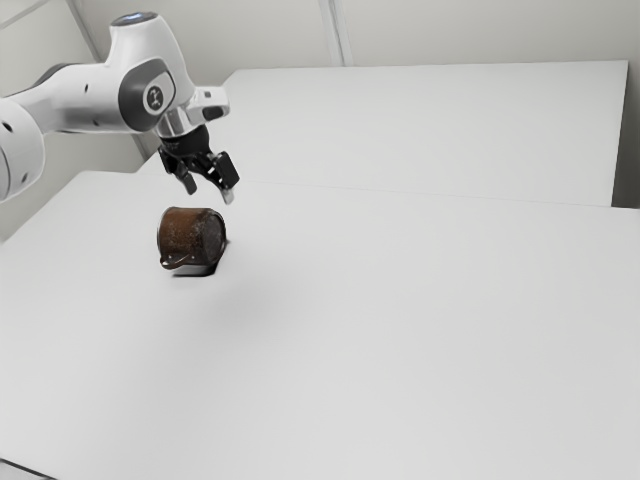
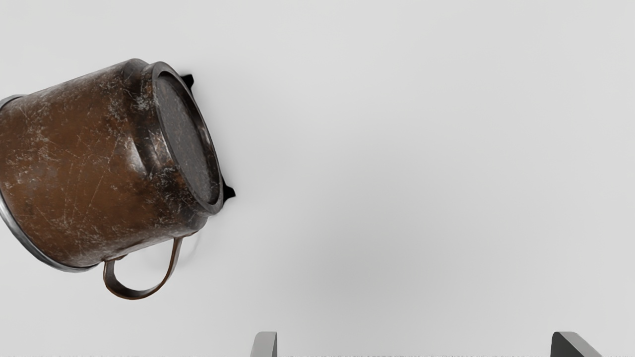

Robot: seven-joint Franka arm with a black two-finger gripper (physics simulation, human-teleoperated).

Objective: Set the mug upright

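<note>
While the gripper (image 1: 210, 192) hangs above the table (image 1: 400, 350) with its fingers (image 2: 265, 343) spread wide, released, the mug (image 1: 190, 235) lies tipped over on its side beneath it, the two apart. In the exterior view the mug sits lower than the fingertips and a little toward the exterior view's left of them, with a dark shadow along its underside. The arm (image 1: 88, 98) comes in from the exterior view's left, and its hand leans slightly, the fingers angled down toward the table. Seen from the wrist, the mug is off to one side of the gap between the fingers, beyond the nearer finger and well away from the other, and the white tabletop shows in that gap. Its round base (image 2: 187, 139) faces across toward the open stretch of table out ahead of the fingers, while the grey rim (image 2: 22, 240) is at the far end of the body, away from them. The handle (image 2: 134, 292) curves out from the mug's brown, scratched wall on the side nearer the fingers
</note>
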